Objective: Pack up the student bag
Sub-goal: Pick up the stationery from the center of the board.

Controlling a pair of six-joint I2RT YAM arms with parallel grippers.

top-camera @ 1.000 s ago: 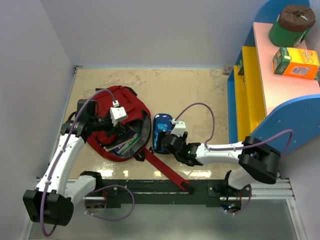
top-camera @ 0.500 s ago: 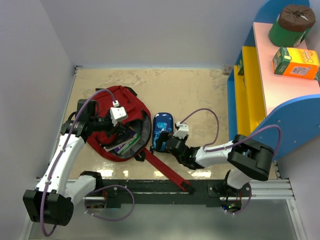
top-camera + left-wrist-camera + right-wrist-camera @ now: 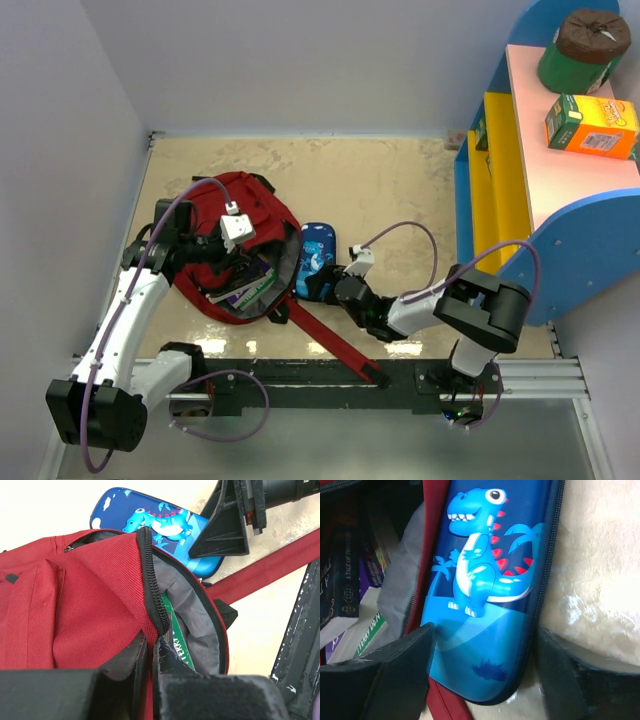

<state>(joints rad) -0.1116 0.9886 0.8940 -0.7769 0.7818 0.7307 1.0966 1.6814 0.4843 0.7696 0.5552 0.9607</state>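
Note:
The dark-red student bag (image 3: 235,215) lies left of centre with its mouth facing right and books (image 3: 252,283) inside. My left gripper (image 3: 237,262) is shut on the bag's zipper edge (image 3: 152,587) and holds the mouth open; its fingertips (image 3: 170,662) pinch the red fabric and grey lining. A blue dinosaur pencil case (image 3: 315,262) lies just right of the mouth. My right gripper (image 3: 485,655) is closing around its near end, one finger at each long side. The bag's lining (image 3: 400,585) and book spines (image 3: 347,585) show left of the case (image 3: 490,575).
A long red strap (image 3: 335,340) runs from the bag to the black front rail (image 3: 300,380). A blue, yellow and pink shelf (image 3: 520,170) stands at the right, with a green tin (image 3: 582,50) and an orange box (image 3: 592,125) on top. Walls close the left and back.
My right gripper has moved left with the pencil case, bringing it up against the bag's open mouth. The left arm and bag have not moved.

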